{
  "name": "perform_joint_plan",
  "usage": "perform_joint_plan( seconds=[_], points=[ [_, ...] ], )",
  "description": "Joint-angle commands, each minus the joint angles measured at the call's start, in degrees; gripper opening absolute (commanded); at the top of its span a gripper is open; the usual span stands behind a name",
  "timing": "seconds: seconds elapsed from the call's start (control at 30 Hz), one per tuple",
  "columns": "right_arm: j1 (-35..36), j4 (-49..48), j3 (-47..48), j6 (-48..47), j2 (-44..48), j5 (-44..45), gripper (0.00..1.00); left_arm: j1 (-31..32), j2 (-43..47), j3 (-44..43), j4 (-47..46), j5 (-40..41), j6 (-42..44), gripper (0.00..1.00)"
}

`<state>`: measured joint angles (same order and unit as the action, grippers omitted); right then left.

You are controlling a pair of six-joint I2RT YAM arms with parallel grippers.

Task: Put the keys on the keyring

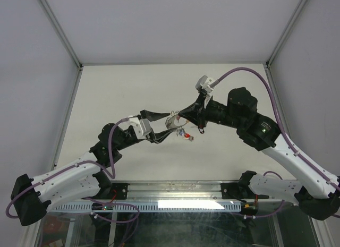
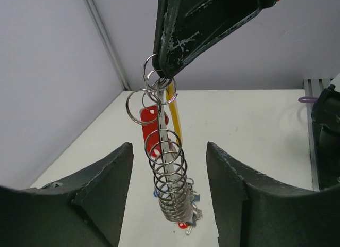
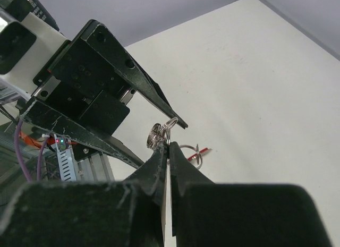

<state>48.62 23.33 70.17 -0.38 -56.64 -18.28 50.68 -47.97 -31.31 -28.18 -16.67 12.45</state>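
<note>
The keyring [image 2: 174, 118], a thin hoop with a yellow section, hangs from my right gripper [image 3: 169, 146], which is shut on its top. Several small silver loops [image 2: 169, 167] are stacked along it. The keys [image 2: 183, 216] dangle in a bunch at its bottom, and a red tag [image 2: 149, 125] shows behind the loops. My left gripper [image 2: 169, 147] is open, one finger on each side of the loop stack and touching none of it. From above, both grippers [image 1: 171, 122] [image 1: 180, 115] meet over mid-table, with the keys [image 1: 185, 133] hanging just below. A red-tagged key [image 3: 203, 150] shows past the right fingers.
White walls with metal corner posts [image 1: 61, 32] close in the white table [image 1: 133, 87] on three sides. A metal rail [image 1: 175, 189] runs along the near edge between the arm bases. A purple cable [image 1: 249, 71] loops over the right arm.
</note>
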Motion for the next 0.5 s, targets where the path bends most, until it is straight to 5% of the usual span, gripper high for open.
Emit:
perform_joint_plan(
  seconds=[0.0, 0.47],
  points=[
    [0.42, -1.34, 1.1, -1.4, 0.85, -0.33, 0.0, 0.3, -1.27, -2.14, -2.29, -0.71, 0.28, 0.53],
    [0.42, -0.43, -0.52, -4.15, 1.67, -1.75, 0.0, 0.3, -2.92, -3.37, -6.01, -2.59, 1.67, 0.45]
  ],
)
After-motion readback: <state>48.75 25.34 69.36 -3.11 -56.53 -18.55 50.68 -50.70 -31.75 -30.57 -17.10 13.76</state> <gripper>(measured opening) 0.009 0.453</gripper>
